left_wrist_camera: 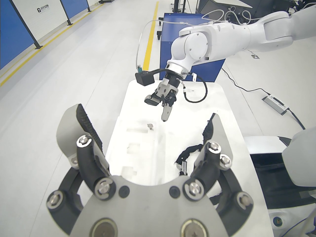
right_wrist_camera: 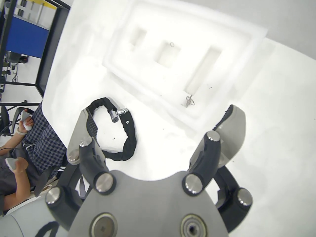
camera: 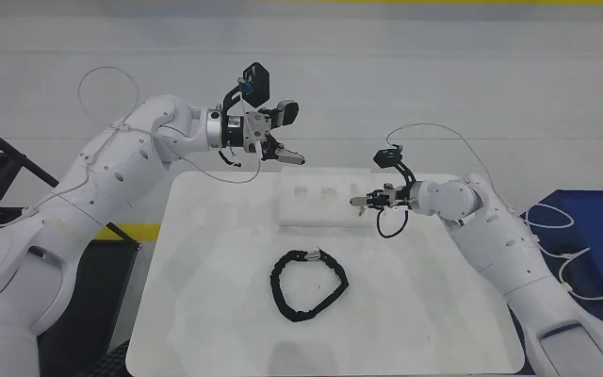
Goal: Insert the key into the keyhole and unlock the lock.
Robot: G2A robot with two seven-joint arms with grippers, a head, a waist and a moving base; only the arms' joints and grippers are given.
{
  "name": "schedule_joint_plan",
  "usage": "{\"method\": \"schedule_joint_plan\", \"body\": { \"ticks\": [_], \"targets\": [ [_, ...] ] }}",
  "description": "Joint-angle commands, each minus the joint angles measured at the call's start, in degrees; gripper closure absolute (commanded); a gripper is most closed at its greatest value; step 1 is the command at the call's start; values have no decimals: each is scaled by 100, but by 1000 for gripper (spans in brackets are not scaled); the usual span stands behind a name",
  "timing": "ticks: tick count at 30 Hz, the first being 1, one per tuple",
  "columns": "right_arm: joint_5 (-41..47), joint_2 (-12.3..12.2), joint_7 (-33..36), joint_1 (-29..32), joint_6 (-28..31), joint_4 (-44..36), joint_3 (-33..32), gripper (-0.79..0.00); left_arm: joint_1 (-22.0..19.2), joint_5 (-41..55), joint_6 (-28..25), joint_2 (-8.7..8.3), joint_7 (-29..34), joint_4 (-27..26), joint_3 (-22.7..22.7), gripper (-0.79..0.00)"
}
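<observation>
A black fabric-covered chain lock [camera: 309, 285] lies curled on the white table, its metal cylinder [right_wrist_camera: 118, 114] at the loop's open ends. A small metal key [right_wrist_camera: 188, 101] on a ring rests on the rim of the white foam tray [camera: 325, 212], next to the long compartment; the left wrist view shows the key [left_wrist_camera: 149, 126] just below the right gripper [left_wrist_camera: 160, 108]. My right gripper [right_wrist_camera: 159, 120] hangs open a little above the tray's right end [camera: 361, 201]. My left gripper [camera: 290, 134] is open and raised over the table's far edge, left of the tray. The chain [left_wrist_camera: 190, 149] lies on the middle of the table.
The foam tray has three rectangular compartments; a small ring [right_wrist_camera: 172, 44] lies in the middle one. The table [camera: 188, 311] has bare surface to the left and right of the chain. A blue cabinet [left_wrist_camera: 187, 50] stands past the table's right side.
</observation>
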State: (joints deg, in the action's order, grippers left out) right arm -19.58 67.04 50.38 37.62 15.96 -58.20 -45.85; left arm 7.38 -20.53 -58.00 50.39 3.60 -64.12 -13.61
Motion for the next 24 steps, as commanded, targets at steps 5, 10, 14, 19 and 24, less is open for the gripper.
{"method": "schedule_joint_plan", "body": {
  "ticks": [5, 10, 14, 19, 24],
  "targets": [
    [-291, 378, -65, -352, -577, 524, 692, -785, 0, 0, 0, 0, 0, 0, 0, -785],
    [-251, 646, 78, -599, -566, 990, 1022, -785, 0, 0, 0, 0, 0, 0, 0, -785],
    [-156, 829, 368, -863, -282, 1458, 1184, -776, 0, 0, 0, 0, 0, 0, 0, -785],
    [-92, 1055, 608, -1133, -92, 2009, 1352, -600, 0, 0, 0, 0, 0, 0, 0, -785],
    [-77, 1277, 758, -1374, 130, 2506, 1498, -462, 0, 0, 0, 0, 0, 0, 0, -785]
  ]
}}
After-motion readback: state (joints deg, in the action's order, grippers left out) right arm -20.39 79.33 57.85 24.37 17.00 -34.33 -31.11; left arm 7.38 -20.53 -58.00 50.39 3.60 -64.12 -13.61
